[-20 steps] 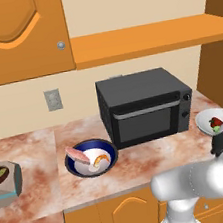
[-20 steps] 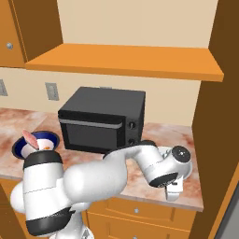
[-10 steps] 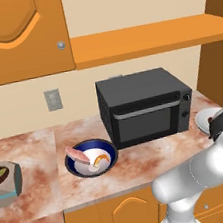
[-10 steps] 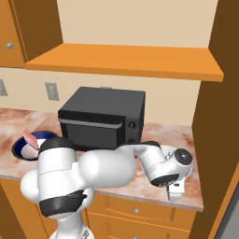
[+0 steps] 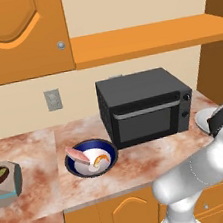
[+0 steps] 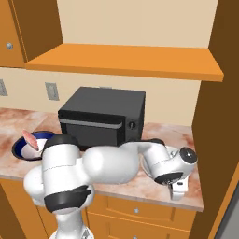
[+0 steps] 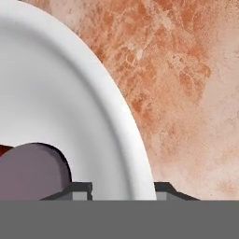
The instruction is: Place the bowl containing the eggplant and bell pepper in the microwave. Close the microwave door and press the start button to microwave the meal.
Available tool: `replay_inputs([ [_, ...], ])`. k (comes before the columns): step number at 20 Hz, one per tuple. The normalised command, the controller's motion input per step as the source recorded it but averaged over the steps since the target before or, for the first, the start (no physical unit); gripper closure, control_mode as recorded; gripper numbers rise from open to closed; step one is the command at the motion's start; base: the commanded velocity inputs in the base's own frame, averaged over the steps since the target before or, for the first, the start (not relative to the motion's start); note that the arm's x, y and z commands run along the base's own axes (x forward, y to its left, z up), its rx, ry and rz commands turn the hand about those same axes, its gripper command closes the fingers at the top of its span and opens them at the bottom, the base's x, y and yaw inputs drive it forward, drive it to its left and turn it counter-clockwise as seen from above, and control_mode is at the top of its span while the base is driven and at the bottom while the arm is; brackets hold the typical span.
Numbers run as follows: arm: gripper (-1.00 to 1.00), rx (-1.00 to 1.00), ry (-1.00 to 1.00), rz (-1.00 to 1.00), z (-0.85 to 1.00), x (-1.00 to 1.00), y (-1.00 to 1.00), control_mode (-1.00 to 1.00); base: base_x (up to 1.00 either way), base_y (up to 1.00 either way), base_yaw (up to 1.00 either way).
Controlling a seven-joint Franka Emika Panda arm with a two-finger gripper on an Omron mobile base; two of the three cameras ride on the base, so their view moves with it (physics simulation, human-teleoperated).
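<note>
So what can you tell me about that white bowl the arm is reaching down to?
The bowl is wide, shallow and pale, smooth like glazed ceramic, with a thick rounded rim. It sits upright on the marbled reddish counter, right of the black box oven. Inside lies the dull purple eggplant, with a sliver of red beside it. The gripper straddles the rim, one fingertip inside and one outside; whether they already touch it is unclear.
</note>
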Motion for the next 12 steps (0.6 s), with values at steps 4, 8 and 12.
replay_inputs([
  [4, 1.00, -0.02, -0.11, 0.01, 0.10, -0.10, 0.30, -1.00, 0.00, 0.00, 0.00],
  [8, 1.00, -0.10, -0.26, 0.04, 0.18, -0.39, 0.62, -1.00, 0.00, 0.00, 0.00],
  [12, 1.00, -0.14, -0.24, 0.08, 0.36, -0.45, 0.76, -1.00, 0.00, 0.00, 0.00],
])
